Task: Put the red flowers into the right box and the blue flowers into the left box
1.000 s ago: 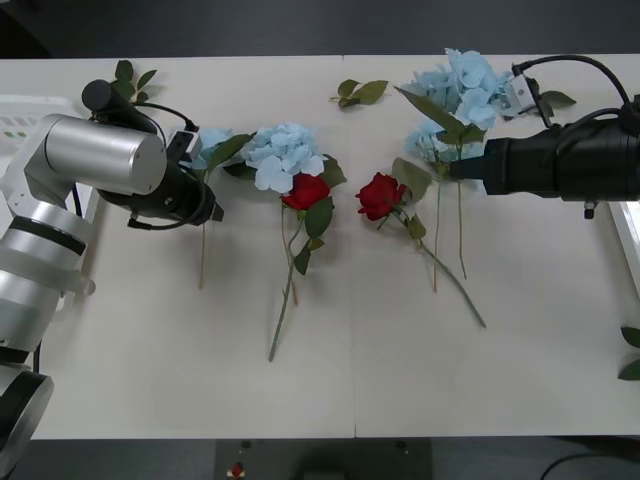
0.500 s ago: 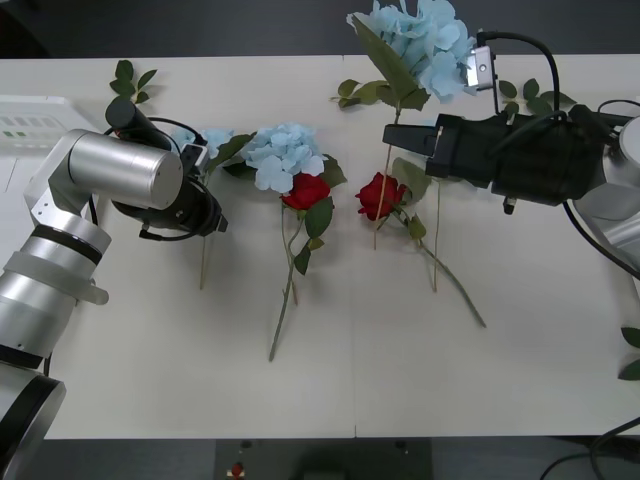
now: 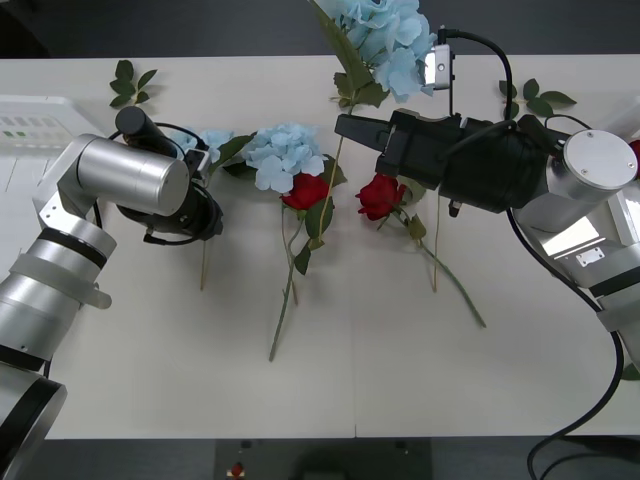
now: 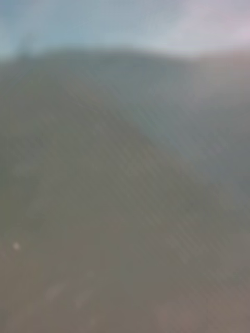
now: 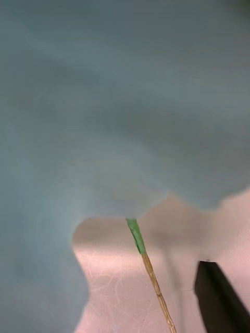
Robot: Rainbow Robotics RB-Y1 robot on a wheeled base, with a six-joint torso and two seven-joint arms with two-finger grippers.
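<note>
The right claw (image 3: 345,128) is up above the middle of the counter (image 3: 500,380), pinched on the thin stem of a blue flower (image 3: 380,35). The bloom sticks up past the far edge of the counter and the stem hangs down in front of the red roses. The right wrist view is just a blur, so nothing to get from it.

The left claw (image 3: 205,200) sits low over the leftmost blue flower (image 3: 212,140), right at its head. It's mostly open, but whether it's closing, can't tell: the arm covers it in the front view, and the left wrist view has pale blue petals (image 5: 104,104) right up against the lens, with a green-brown stem (image 5: 151,270) running off over the counter and one dark fingertip (image 5: 219,296) at the corner.

Still lying on the counter: another blue flower (image 3: 283,155) next to the left one, two red flowers (image 3: 307,190) (image 3: 380,195) side by side in the middle with stems pointing toward the robot, and loose leaf sprigs (image 3: 130,78) near the far edge. A white box (image 3: 30,115) peeks in at the far left, with a white rim (image 3: 625,215) at the right behind the arm.
</note>
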